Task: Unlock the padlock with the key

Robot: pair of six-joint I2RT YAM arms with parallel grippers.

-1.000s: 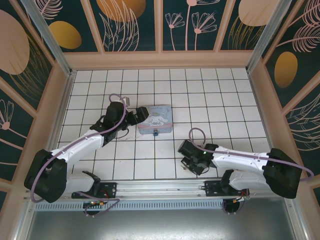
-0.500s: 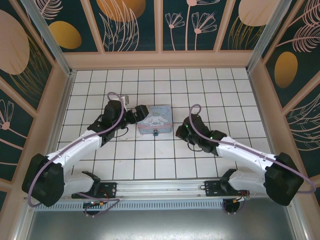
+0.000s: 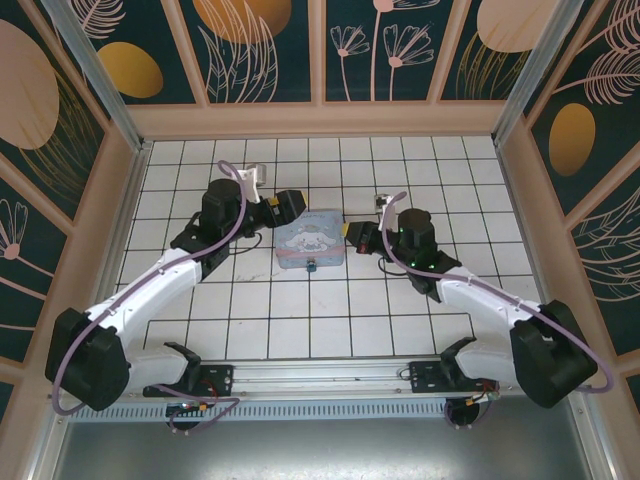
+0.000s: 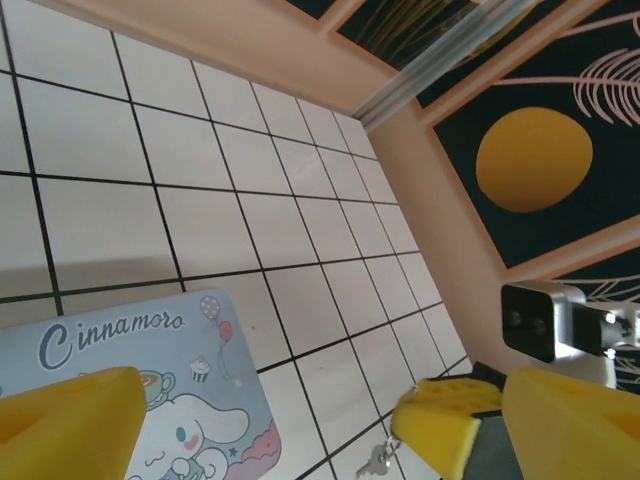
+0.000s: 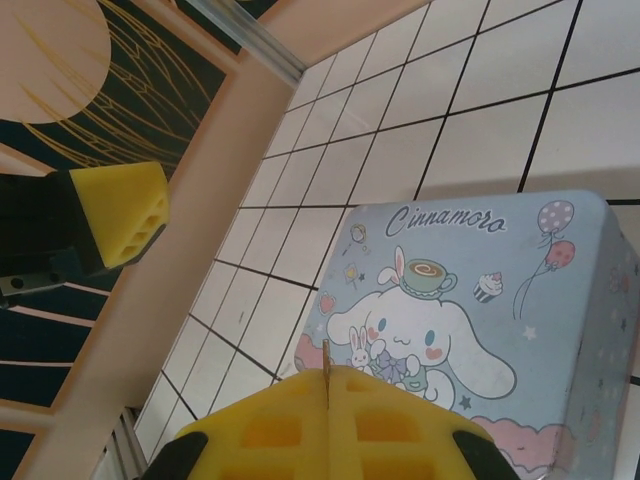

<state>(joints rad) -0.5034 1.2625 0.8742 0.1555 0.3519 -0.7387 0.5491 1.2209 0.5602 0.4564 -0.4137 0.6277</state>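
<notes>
The teal-blue padlock (image 3: 312,265) hangs at the front edge of the pale blue cartoon tin (image 3: 312,238). My right gripper (image 3: 358,238) hovers just right of the tin, well above and right of the padlock. Its yellow pads (image 5: 400,420) are shut on the key (image 5: 326,355), whose thin metal edge sticks out between them over the tin (image 5: 480,300). In the left wrist view a small silver key (image 4: 375,460) dangles on a ring beneath that gripper's pad (image 4: 445,420). My left gripper (image 3: 283,207) stands open above the tin's back-left corner, with nothing between its fingers (image 4: 70,425).
The white tiled floor (image 3: 420,175) is walled by tan wooden panels (image 3: 320,120) on three sides. The left gripper's yellow finger (image 5: 110,215) shows beyond the tin in the right wrist view.
My right arm has swung from the front of the floor up to the tin's right side, carrying the key. My left gripper has drawn back from the tin's left edge toward the rear.
</notes>
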